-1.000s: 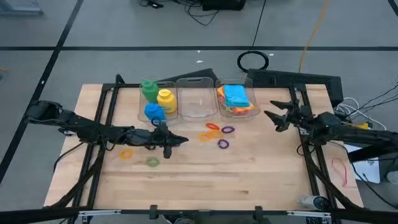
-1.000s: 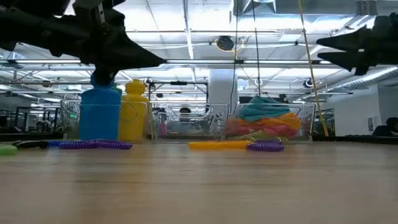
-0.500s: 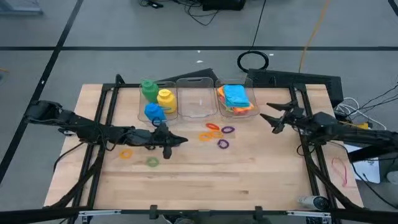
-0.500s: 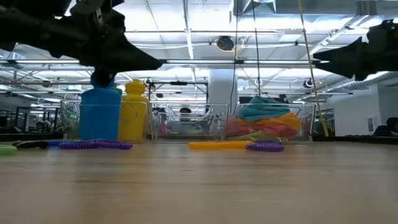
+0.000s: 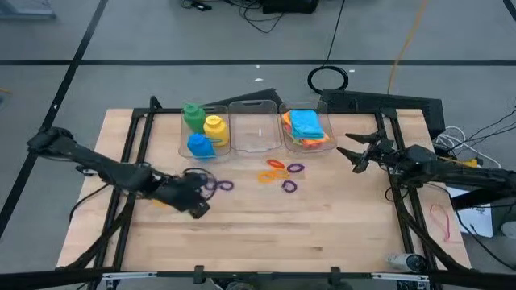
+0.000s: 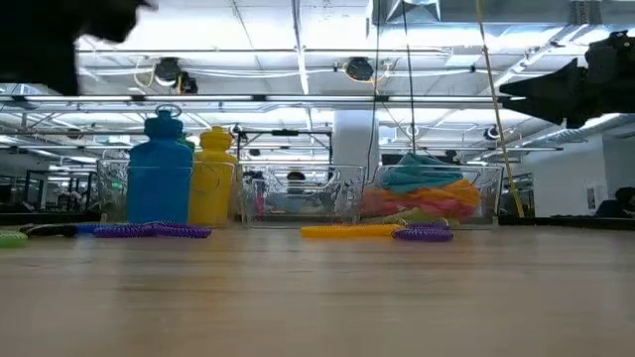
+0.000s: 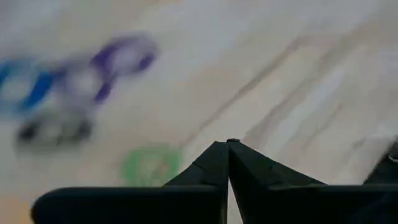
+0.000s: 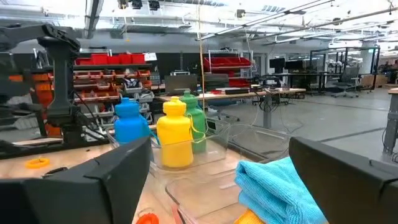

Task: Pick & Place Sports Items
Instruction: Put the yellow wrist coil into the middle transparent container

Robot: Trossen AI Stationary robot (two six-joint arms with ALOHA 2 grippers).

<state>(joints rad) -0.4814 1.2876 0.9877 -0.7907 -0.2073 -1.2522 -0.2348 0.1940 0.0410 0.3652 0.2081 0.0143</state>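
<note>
The left gripper (image 5: 197, 211), fingers pressed together, is hovering at seven o'clock over a green ring (image 7: 150, 165); the right gripper (image 5: 348, 154), fingers apart, is waiting at three o'clock.

Both arms are built from matte black segments with chunky rounded joints. The left gripper (image 7: 227, 163) is made of two flat black tapered fingers. Wider, blocky black fingers are seen on the right gripper (image 5: 348, 153), with thin cables trailing behind.

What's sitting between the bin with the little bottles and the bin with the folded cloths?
A third clear bin, which looks empty. The high view shows it best, between the bottles and the cloths.
</note>
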